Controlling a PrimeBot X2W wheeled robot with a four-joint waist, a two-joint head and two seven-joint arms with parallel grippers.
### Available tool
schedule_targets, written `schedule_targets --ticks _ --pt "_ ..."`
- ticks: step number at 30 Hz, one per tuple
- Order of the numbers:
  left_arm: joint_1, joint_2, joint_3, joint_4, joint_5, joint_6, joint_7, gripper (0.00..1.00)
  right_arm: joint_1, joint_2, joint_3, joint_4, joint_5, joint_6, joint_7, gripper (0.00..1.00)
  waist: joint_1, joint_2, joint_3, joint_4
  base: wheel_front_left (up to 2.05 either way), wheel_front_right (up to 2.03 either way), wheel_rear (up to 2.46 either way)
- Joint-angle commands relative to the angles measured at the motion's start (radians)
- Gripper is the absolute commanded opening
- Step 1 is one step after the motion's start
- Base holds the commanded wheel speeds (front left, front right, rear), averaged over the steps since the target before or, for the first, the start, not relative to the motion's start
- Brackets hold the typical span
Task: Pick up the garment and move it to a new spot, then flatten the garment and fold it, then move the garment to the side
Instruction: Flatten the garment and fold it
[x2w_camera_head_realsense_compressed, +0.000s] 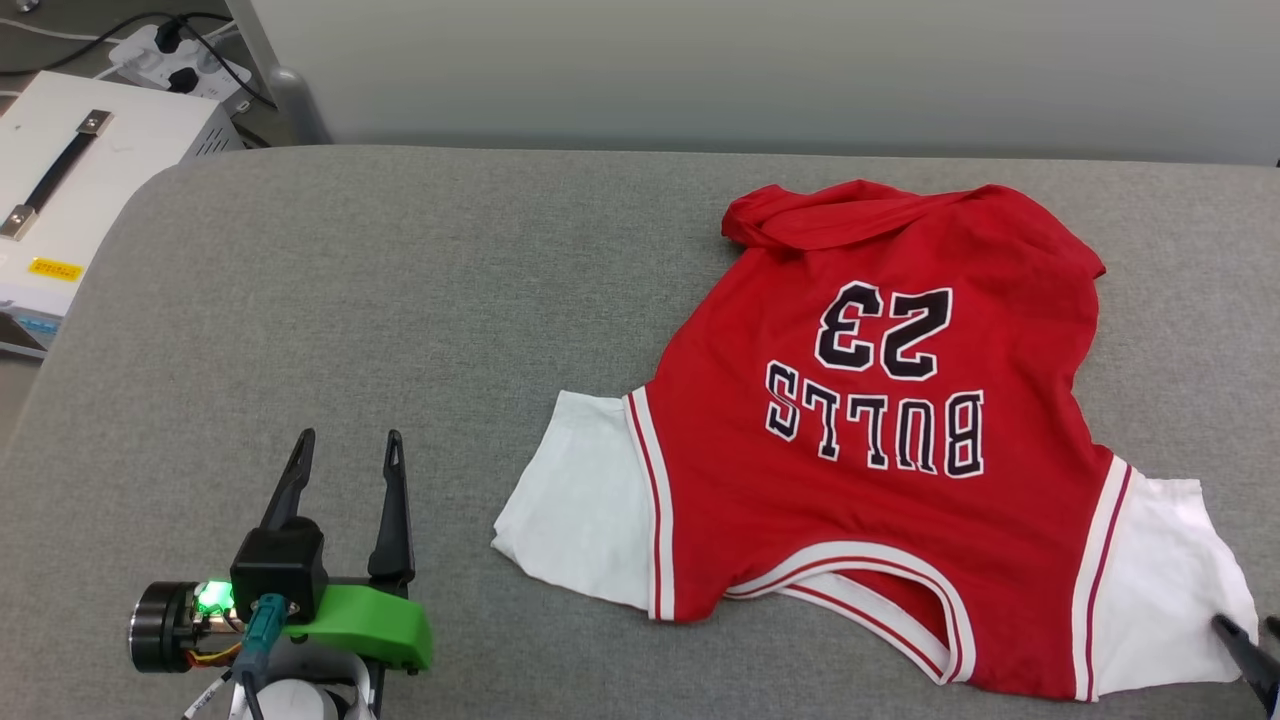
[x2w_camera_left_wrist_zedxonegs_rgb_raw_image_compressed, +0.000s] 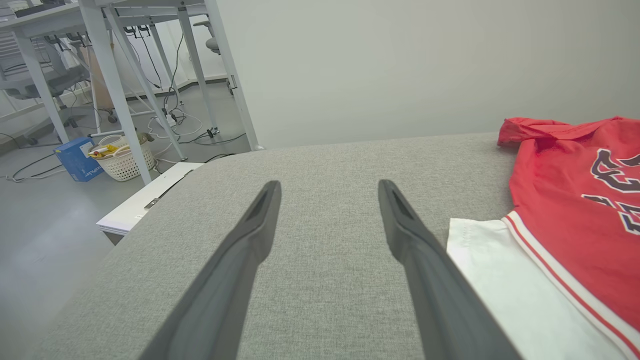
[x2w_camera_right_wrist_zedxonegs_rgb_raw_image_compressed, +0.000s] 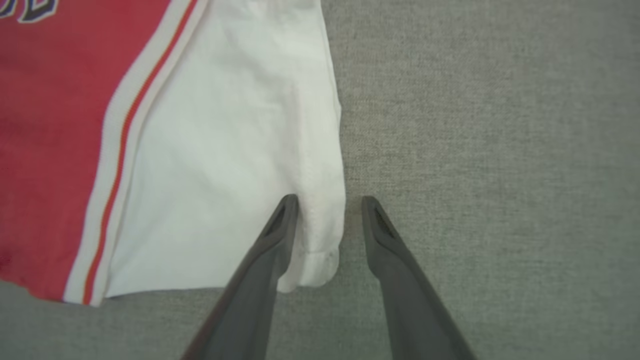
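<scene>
The garment (x2w_camera_head_realsense_compressed: 870, 450) lies spread on the grey padded table (x2w_camera_head_realsense_compressed: 400, 300), a red T-shirt with white sleeves, "BULLS 23" upside down towards me and the collar at the near edge. Its far hem is bunched at the upper left. My right gripper (x2w_camera_head_realsense_compressed: 1250, 628) is at the right sleeve's outer corner. In the right wrist view the right gripper (x2w_camera_right_wrist_zedxonegs_rgb_raw_image_compressed: 328, 200) is open, its fingers straddling the white sleeve (x2w_camera_right_wrist_zedxonegs_rgb_raw_image_compressed: 225, 150) edge. My left gripper (x2w_camera_head_realsense_compressed: 347, 440) stands open over bare table, left of the other white sleeve (x2w_camera_left_wrist_zedxonegs_rgb_raw_image_compressed: 500, 280); nothing sits in the left gripper (x2w_camera_left_wrist_zedxonegs_rgb_raw_image_compressed: 327, 187).
A white box with a black handle (x2w_camera_head_realsense_compressed: 90, 170) and a power strip (x2w_camera_head_realsense_compressed: 170, 55) sit beyond the table's left edge. The left wrist view shows white desk legs (x2w_camera_left_wrist_zedxonegs_rgb_raw_image_compressed: 115, 90), a basket (x2w_camera_left_wrist_zedxonegs_rgb_raw_image_compressed: 122, 160) and a blue box (x2w_camera_left_wrist_zedxonegs_rgb_raw_image_compressed: 77, 157) on the floor. A pale wall runs behind the table.
</scene>
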Motion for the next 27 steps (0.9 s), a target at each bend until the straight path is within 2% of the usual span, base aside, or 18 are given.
schedule_targets --ticks 1,4,7,14,17,21,27 --pt "0.012 0.0 0.009 0.003 0.006 -0.008 -0.004 1.0 -0.022 0.004 -0.02 0.007 -0.046 -0.002 -0.061 1.0 0.0 -0.0001 -0.004 -0.004 0.0 0.0 0.0" --pt "0.0 0.009 0.016 0.006 0.003 -0.023 -0.004 1.0 -0.038 0.021 -0.073 -0.001 -0.129 -0.002 -0.178 1.0 0.0 -0.0001 -0.007 -0.009 0.0 0.0 0.0" --pt "-0.023 0.029 0.019 0.009 0.004 -0.047 -0.004 1.0 -0.047 0.065 -0.136 -0.026 -0.22 -0.002 -0.277 1.0 0.0 -0.0001 -0.008 -0.016 0.0 0.0 0.0" --pt "-0.131 0.097 -0.013 0.077 -0.011 -0.132 -0.004 1.0 -0.028 0.194 -0.231 -0.171 -0.391 -0.002 -0.362 1.0 0.0 -0.0001 -0.014 -0.028 0.0 0.0 0.0" --pt "-0.205 0.137 -0.053 0.116 -0.038 -0.157 0.035 1.0 -0.009 0.25 -0.259 -0.256 -0.447 -0.002 -0.374 1.0 0.0 -0.0001 -0.015 -0.034 0.0 0.0 0.0" --pt "-0.302 0.19 -0.144 0.143 -0.12 -0.167 0.143 1.0 0.016 0.313 -0.275 -0.355 -0.509 -0.002 -0.377 1.0 0.0 -0.0001 -0.012 -0.042 0.0 0.0 0.0" --pt "-0.443 0.323 -0.409 0.134 -0.395 -0.168 0.446 1.0 0.049 0.383 -0.276 -0.443 -0.58 -0.002 -0.352 1.0 0.0 -0.0001 0.001 -0.048 0.0 0.0 0.0"
